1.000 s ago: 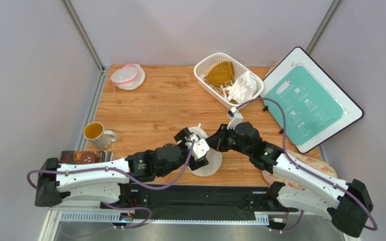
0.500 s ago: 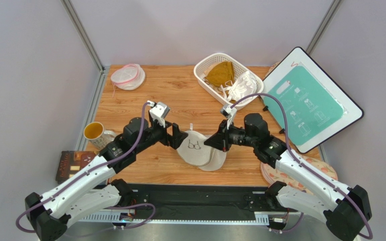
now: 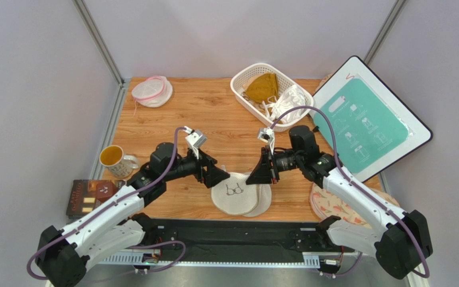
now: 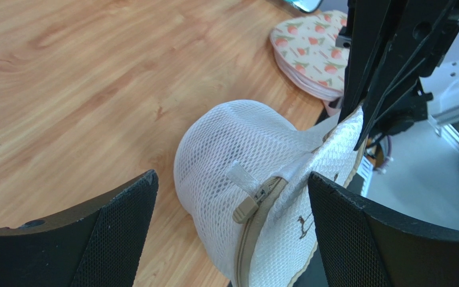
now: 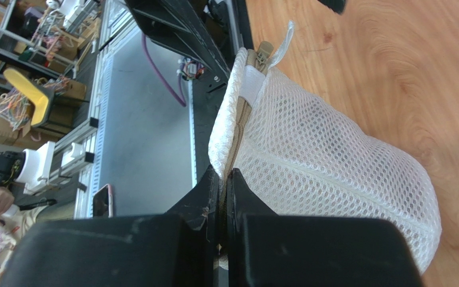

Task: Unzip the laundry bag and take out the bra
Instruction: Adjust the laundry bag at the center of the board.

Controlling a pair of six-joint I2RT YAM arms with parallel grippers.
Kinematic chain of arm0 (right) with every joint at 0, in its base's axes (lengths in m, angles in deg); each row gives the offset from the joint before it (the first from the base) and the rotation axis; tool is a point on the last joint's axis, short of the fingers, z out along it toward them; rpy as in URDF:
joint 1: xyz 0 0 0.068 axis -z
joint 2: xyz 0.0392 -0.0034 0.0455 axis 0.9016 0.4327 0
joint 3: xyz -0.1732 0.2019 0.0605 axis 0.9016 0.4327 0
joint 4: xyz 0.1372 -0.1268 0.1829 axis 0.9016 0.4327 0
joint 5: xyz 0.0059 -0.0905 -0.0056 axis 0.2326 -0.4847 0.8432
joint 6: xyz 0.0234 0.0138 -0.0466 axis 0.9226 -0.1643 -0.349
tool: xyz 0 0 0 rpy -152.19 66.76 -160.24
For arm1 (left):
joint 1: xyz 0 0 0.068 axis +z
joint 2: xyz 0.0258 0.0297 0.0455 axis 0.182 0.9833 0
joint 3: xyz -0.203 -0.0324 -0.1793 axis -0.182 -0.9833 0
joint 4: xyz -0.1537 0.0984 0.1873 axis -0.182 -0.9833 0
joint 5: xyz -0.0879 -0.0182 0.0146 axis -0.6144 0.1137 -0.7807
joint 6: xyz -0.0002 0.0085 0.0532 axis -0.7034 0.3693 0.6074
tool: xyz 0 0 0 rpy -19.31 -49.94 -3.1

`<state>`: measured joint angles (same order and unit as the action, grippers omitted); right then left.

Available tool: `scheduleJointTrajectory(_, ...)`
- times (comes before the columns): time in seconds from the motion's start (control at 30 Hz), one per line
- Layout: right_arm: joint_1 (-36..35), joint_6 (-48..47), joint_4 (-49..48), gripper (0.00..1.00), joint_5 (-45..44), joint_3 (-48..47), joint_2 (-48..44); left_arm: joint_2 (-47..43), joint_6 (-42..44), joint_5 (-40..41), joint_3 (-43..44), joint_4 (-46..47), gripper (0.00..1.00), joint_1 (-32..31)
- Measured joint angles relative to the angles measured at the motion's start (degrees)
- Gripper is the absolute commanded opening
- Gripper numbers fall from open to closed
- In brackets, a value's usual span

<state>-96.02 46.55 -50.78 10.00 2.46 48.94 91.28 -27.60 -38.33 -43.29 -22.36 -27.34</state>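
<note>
The whitish mesh laundry bag (image 3: 236, 192) hangs in the air near the table's front edge, its tan zipper closed. My right gripper (image 3: 254, 177) is shut on the bag's tan seam at its right side; the right wrist view shows the fingers (image 5: 205, 191) pinching the seam of the bag (image 5: 333, 161). My left gripper (image 3: 219, 177) is open at the bag's left side. In the left wrist view the bag (image 4: 244, 149) and its tan zipper pull (image 4: 247, 208) sit between my open left gripper (image 4: 232, 233)'s fingers, untouched. The pale pink bra is hidden.
A white basket (image 3: 238, 89) at the back holds a mustard bra (image 3: 262, 86) and a white bra (image 3: 289, 101). A flat pink-rimmed pouch (image 3: 151, 91) lies back left. A mug (image 3: 113, 158), a dark box (image 3: 91, 194), a teal board (image 3: 366, 119) and a strawberry-print pad (image 3: 333, 200) flank the arms.
My left arm has shifted slightly and turned at the bag's left side, gripper open. My right gripper has kept its hold; the bag has shifted slightly nearer.
</note>
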Motion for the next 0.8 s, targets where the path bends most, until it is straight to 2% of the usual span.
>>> scheduleJointTrajectory(0.17, 0.0, -0.79, 0.79, 0.0, 3.21, -0.13, 0.26, 3.54, -0.66, -5.55, -0.02, 2.12, 0.94, 0.04)
scheduleJointTrajectory(0.27, 0.04, -1.07, 1.46, 0.0, 4.55, -0.9, 0.7, 5.01, -1.55, -9.42, -0.02, 3.91, 0.76, 0.07)
scheduleJointTrajectory(0.3, 0.04, -1.25, 1.62, 0.0, 4.9, -1.4, 1.07, 5.75, -2.14, -11.21, -0.02, 5.07, 0.65, 0.07)
scheduleJointTrajectory(0.37, 0.04, -1.62, 1.68, 0.0, 5.66, -2.54, 2.32, 7.1, -3.32, -14.12, -0.02, 7.06, 0.54, 0.07)
scheduleJointTrajectory(0.43, 0.04, -1.99, 1.79, 0.0, 6.25, -3.78, 4.17, 8.31, -4.07, -16.72, -0.02, 8.61, 0.19, 0.04)
scheduleJointTrajectory(0.47, 0.07, -2.25, 2.1, 0.07, 6.69, -4.39, 5.4, 8.7, -4.57, -17.75, -0.02, 9.07, 0.01, 0.07)
scheduleJointTrajectory(0.53, 0.26, -2.73, 2.56, 0.26, 6.67, -5.35, 7.65, 9.25, -5.09, -20.13, -0.04, 9.7, 0.0, 0.07)
scheduleJointTrajectory(0.57, 0.48, -2.78, 2.82, 0.44, 6.51, -5.6, 8.39, 9.29, -5.27, -20.85, -0.09, 9.86, 0.0, 0.07)
scheduleJointTrajectory(0.67, 0.87, -2.67, 3.41, 0.59, 3.8, -6.56, 9.9, 8.92, -5.22, -19.82, -0.09, 8.66, 0.0, 0.09)
scheduleJointTrajectory(0.7, 0.92, -2.58, 3.98, 0.59, 1.75, -7.15, 9.94, 8.44, -5.11, -18.12, -0.09, 7.28, 0.0, 0.07)
scheduleJointTrajectory(0.77, 0.98, -2.19, 5.31, 0.67, -5.62, -8.66, 9.51, 6.45, -5.25, -11.47, -0.02, 2.8, 0.0, 0.11)
scheduleJointTrajectory(0.8, 1.01, -1.77, 6.23, 0.68, -10.1, -9.46, 9.11, 5.42, -5.46, -8.07, -0.02, 0.72, 0.0, 0.11)
